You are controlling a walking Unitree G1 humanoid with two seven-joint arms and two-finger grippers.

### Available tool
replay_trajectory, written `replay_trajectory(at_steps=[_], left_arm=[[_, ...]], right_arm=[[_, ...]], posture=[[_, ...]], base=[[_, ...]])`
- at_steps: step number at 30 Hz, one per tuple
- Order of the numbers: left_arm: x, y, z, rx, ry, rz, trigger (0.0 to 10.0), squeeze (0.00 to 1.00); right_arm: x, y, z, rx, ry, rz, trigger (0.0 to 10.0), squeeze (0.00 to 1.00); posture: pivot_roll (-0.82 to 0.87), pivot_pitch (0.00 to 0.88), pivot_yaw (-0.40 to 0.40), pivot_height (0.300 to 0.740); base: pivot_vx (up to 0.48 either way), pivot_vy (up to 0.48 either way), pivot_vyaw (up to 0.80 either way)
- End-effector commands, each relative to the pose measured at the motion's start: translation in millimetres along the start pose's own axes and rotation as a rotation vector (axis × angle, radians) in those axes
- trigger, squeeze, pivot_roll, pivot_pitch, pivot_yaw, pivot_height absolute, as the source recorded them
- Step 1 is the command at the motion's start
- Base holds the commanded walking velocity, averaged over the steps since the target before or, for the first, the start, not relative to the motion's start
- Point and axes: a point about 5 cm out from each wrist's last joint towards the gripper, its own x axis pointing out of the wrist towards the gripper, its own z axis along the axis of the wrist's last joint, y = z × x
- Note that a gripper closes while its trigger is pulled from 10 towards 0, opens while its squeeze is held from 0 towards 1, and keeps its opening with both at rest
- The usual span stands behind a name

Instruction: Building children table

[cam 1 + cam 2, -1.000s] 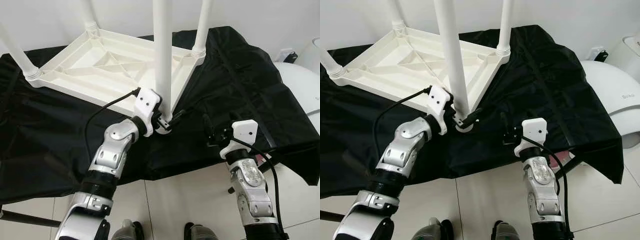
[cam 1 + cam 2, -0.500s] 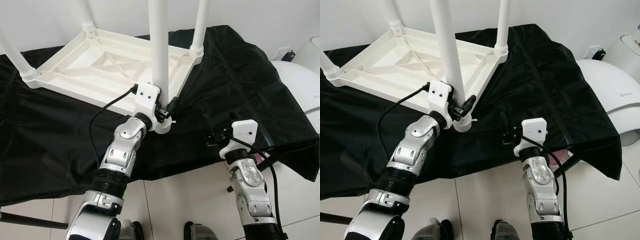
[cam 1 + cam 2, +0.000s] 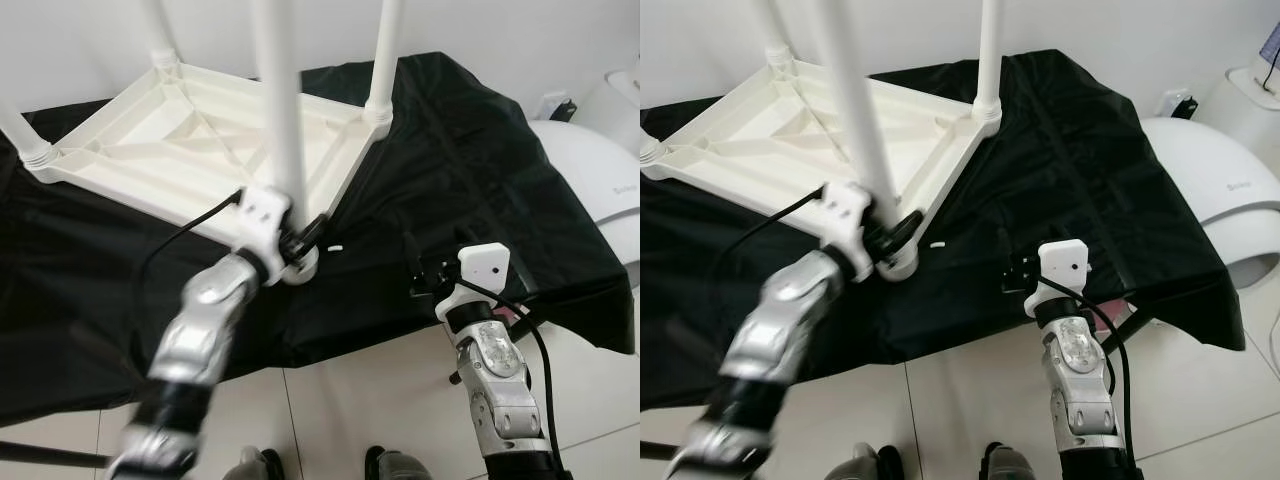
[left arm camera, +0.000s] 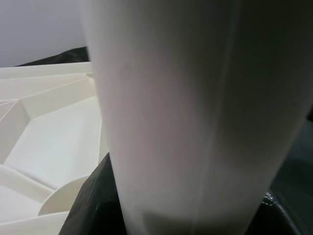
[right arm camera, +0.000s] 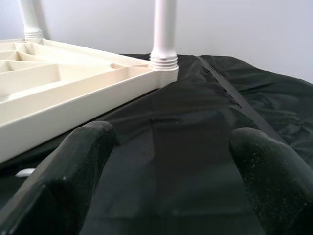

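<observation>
The white children's table (image 3: 190,150) lies upside down on a surface draped in black cloth (image 3: 470,170). The left hand (image 3: 297,243), blurred, is clenched around a white table leg (image 3: 280,120) at the near corner socket. The right hand (image 3: 415,275) hovers released above the cloth. Grey lettering on the white appliance (image 3: 1230,185) is too small to read.

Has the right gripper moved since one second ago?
No. The right gripper remains above the black cloth, while the corner leg has moved farther from it.
</observation>
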Motion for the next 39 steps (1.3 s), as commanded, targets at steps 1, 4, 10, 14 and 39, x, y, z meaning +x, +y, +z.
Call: replay_trajectory(at_steps=[1, 4, 10, 14, 39], left_arm=[[-4.3, -3.5, -10.3, 0.005, 0.059, -0.029, 10.0, 0.00], [-29.9, -8.7, -15.7, 0.008, 0.090, -0.151, 10.0, 0.00], [-52.8, -11.0, -15.4, -0.005, 0.110, -0.248, 10.0, 0.00], [-70.3, -9.9, -14.5, -0.026, 0.146, -0.306, 10.0, 0.00], [-109.5, -22.3, 10.7, 0.012, 0.176, -0.381, 10.0, 0.00]], right_arm=[[-1.2, 4.0, -3.7, 0.012, 0.014, 0.012, 10.0, 0.00], [1.3, 5.3, -3.9, 0.016, 0.013, 0.023, 10.0, 0.00], [3.0, 5.8, -3.8, 0.017, 0.013, 0.035, 10.0, 0.00], [6.9, 3.6, -2.9, 0.005, 0.011, 0.053, 10.0, 0.00], [105.1, -29.3, 40.6, -0.004, -0.061, 0.291, 10.0, 0.00]], posture=[[-0.11, 0.154, 0.080, 0.740], [-0.09, 0.154, 0.074, 0.740], [-0.07, 0.157, 0.064, 0.740], [-0.06, 0.158, 0.058, 0.740], [0.03, 0.177, -0.013, 0.740]], base=[[0.000, 0.000, 0.00], [0.000, 0.000, 0.00], [0.000, 0.000, 0.00], [0.000, 0.000, 0.00], [0.000, 0.000, 0.00]])
